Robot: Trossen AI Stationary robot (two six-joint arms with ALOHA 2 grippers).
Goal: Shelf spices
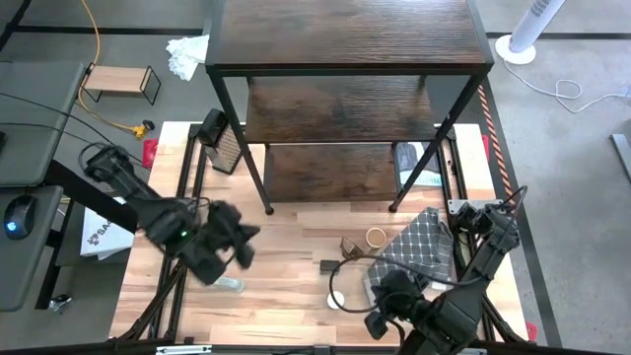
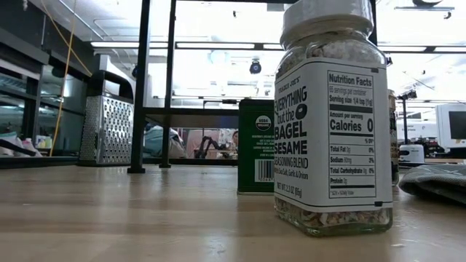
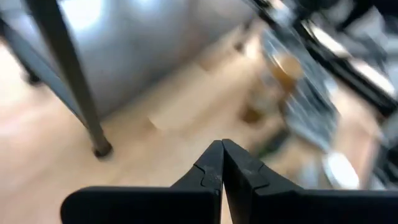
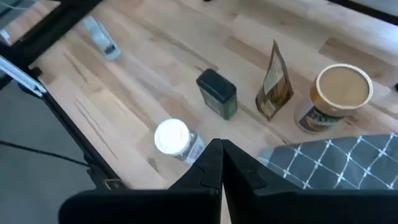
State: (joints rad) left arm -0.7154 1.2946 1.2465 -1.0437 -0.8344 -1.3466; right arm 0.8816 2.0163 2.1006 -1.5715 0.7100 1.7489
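Reach stage: right gripper (image 4: 222, 149), fingers together and empty, hovers well above and to the right of the white-capped jar (image 4: 172, 138); shelf (image 1: 345, 108) beyond. Next, opening the fingers. Left gripper (image 3: 222, 152) likewise closed.

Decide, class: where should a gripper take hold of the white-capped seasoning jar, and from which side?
Probably from above, closing on the white-capped jar just below its cap. It stands upright and alone on the table, the green tin well apart, so both flanks are free. The right gripper, shut, is nearest.
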